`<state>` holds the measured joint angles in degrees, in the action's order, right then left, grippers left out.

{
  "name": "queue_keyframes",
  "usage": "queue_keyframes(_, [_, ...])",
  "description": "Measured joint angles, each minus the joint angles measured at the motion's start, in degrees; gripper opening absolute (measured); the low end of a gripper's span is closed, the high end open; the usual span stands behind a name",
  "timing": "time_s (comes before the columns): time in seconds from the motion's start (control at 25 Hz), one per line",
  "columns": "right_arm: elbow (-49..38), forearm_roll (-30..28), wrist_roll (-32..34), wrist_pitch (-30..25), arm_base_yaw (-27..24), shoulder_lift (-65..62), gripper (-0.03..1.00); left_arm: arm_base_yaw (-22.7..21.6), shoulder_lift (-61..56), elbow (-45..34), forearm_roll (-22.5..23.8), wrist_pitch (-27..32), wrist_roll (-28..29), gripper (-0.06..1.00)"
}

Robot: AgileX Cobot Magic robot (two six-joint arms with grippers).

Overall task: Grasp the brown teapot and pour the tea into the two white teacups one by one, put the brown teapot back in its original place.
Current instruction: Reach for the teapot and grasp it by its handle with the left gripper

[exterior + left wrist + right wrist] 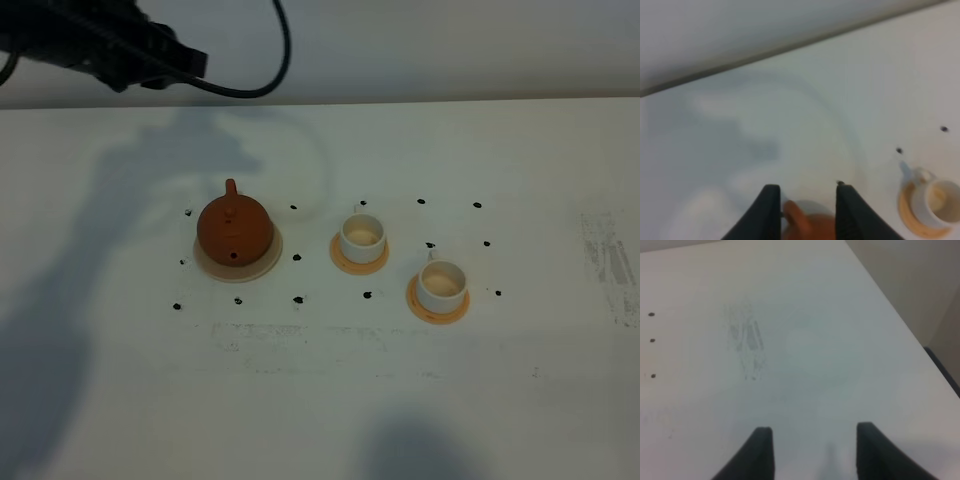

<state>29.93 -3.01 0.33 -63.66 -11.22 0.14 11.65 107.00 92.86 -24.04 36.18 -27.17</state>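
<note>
Two spread fingers (767, 215) of the left hand (806, 187) seemingly flank the brown teapot (807, 226) handle.

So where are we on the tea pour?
Done: nothing certain; brown teapot sits on its beige disc. In hand: nothing; left hand open, off the pot. Left: unclear whether the two white teacups hold tea; if not, grasp, both pours, return.

Black arm (100, 48), looping cable (284, 50), black left gripper (808, 188)
</note>
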Motion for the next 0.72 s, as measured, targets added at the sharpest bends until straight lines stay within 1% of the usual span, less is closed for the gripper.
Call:
queue_keyframes(0.08, [0.0,0.0,0.0,0.0,0.0,0.0,0.40,0.1,2.5,3.1,1.3,2.1,1.8,0.26])
queue_keyframes(0.2, [0.0,0.0,-0.3,0.0,0.0,0.0,0.40,0.1,7.3,7.3,3.6,3.4,5.1,0.26])
queue_keyframes(0.4, [0.0,0.0,0.0,0.0,0.0,0.0,0.40,1.1,15.8,13.7,4.7,7.0,16.0,0.27])
queue_keyframes(0.48, [0.0,0.0,0.0,0.0,0.0,0.0,0.40,1.9,17.7,15.0,6.1,8.0,18.9,0.28])
queue_keyframes(0.72, [0.0,0.0,-0.3,0.0,0.0,0.0,0.40,3.9,20.2,16.1,9.5,8.8,22.7,0.31])
